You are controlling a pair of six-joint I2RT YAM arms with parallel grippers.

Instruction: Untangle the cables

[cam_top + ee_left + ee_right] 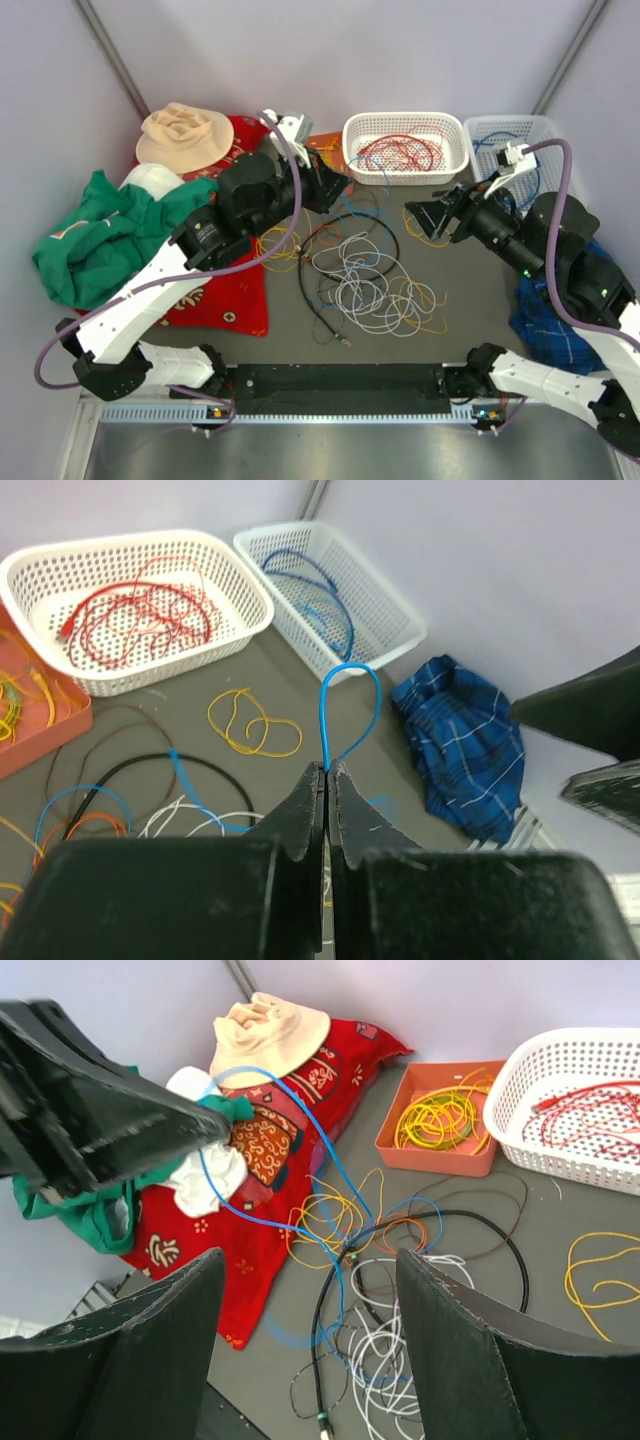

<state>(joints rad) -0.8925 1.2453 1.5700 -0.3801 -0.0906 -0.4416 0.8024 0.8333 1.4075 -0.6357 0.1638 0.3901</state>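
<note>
LIFTING THE BLUE LINE: The left gripper (327, 770) is pinched shut on a blue cable (350, 666), with a short loop standing up above its fingertips. The right gripper (310, 1265) hangs with its jaws apart and nothing between them, above the cables (365, 275) heaped in the middle of the table (480, 310). From the pinch the blue cable runs down into that heap, where white, black, yellow and orange strands lie looped over one another.

The step in hand appears to be drawing the blue one free. It would go best as a slow, steady lift away from the heap, with the grip tight so the thin wire does not slip. If white loops start to rise with it, the free right gripper could pin or part them low down, close to the crossing. A hard tug risks cinching a knot or dragging the whole pile. Once clear, the basket (385, 600) holding other blue cable looks the likely home, as the tray (430, 1160) holds yellow.
</note>
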